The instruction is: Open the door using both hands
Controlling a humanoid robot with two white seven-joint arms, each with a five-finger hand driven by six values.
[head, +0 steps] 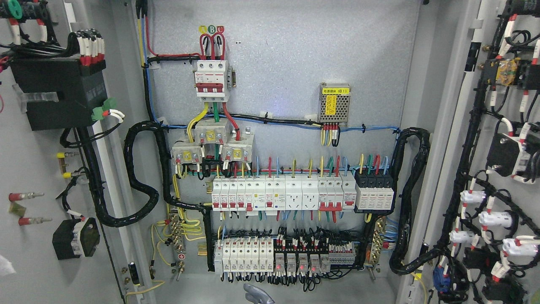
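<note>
The electrical cabinet stands wide open. Its left door (33, 177) is swung out at the picture's left and shows its inner face with a black box and cable loom. The right door (476, 55) is swung out at the right, carrying switches and white connectors. Between them the back panel (295, 63) holds a red-and-white main breaker (211, 80), rows of white breakers (282, 194) and relays (278, 253). A small grey part of a hand (258, 294) pokes up at the bottom edge near the middle, below the lowest row and touching nothing. Its arm is out of frame.
Thick black cable looms (141, 177) hang from the panel to each door near the hinges. A small perforated power supply (335, 105) with a yellow label sits on the upper right of the panel. A pale blurred shape (6, 266) shows at the left edge.
</note>
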